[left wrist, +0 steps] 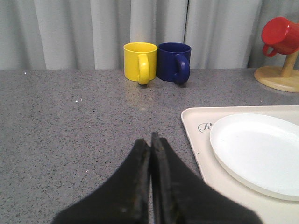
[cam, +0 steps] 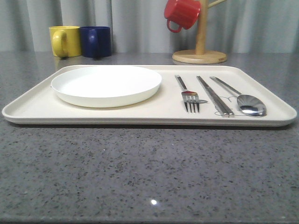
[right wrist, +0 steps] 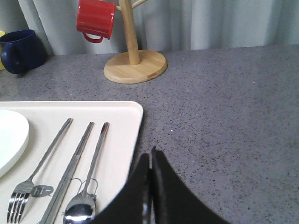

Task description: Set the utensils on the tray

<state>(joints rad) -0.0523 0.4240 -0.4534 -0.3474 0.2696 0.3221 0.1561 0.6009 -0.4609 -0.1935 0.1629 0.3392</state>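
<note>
Fork (cam: 190, 95), chopsticks (cam: 214, 95) and spoon (cam: 243, 101) are lying side by side on the tray (cam: 28, 109). Both the left end effector (left wrist: 150, 140) and right end effector (right wrist: 150, 156) are sitting pinched closed and empty; any careless sweep risks knocking the spoon off the rim.

Front view: low, near table height, close to the near rim of the tray (cam: 149, 119), facing forward toward the curtain (cam: 140, 23) at 12 o'clock. Left wrist view: above the counter (left wrist: 70, 121) off the tray's left end, facing forward, sharing the plate (left wrist: 259, 156) and yellow mug (left wrist: 139, 61) with the front view. Right wrist view: off the tray's right end, facing forward, sharing the fork (right wrist: 32, 179), chopsticks (right wrist: 70, 170), spoon (right wrist: 86, 196) and mug tree (right wrist: 134, 65) with the front view.
</note>
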